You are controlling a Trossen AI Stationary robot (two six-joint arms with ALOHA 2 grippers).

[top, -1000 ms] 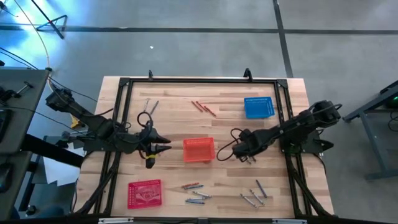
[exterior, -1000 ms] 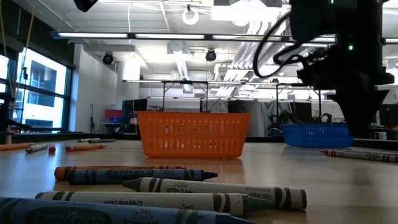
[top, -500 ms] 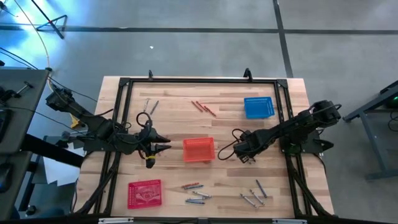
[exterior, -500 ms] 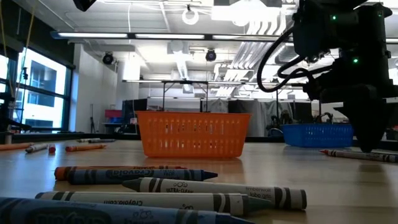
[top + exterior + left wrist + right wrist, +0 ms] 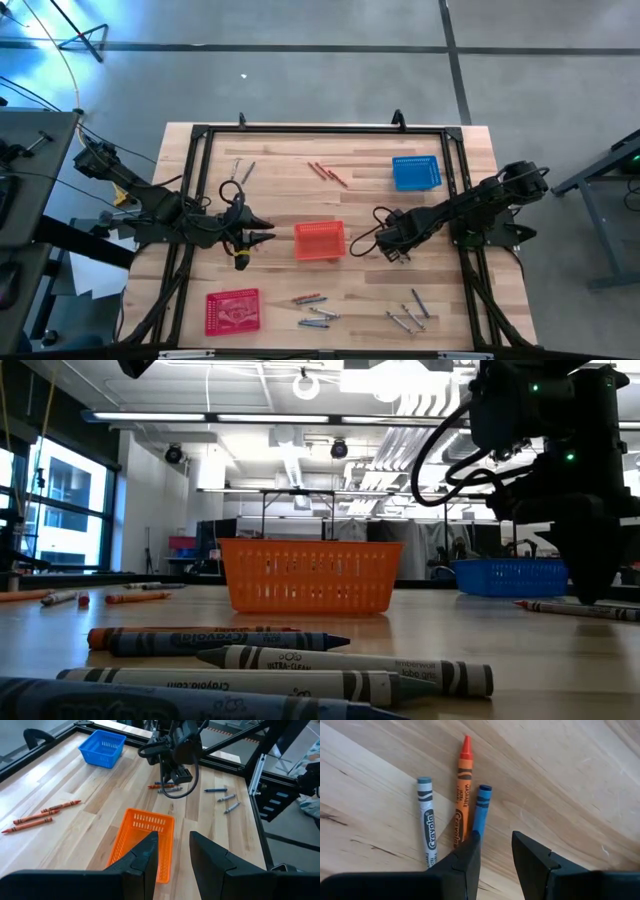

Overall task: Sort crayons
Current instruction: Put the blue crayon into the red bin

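Observation:
Three crayons lie side by side on the table just right of the orange basket: a grey crayon, an orange crayon and a blue crayon. My right gripper points straight down over their near ends, open, low above the wood. The blue crayon's pointed end runs under one fingertip. My left gripper hovers open left of the orange basket, pointing at it. My right gripper comes from above with one finger over the blue crayon's pointed end. That finger hides the spot, so I cannot tell whether it touches. All three crayons lie flat on the table. My left gripper touches nothing.
A blue basket stands far right and a red basket near left. Loose crayons lie at the far middle, far left, near middle and near right. The black frame rail borders the table.
My right gripper has sunk a little toward the three crayons and tipped slightly. Its fingers stay as wide apart as before.

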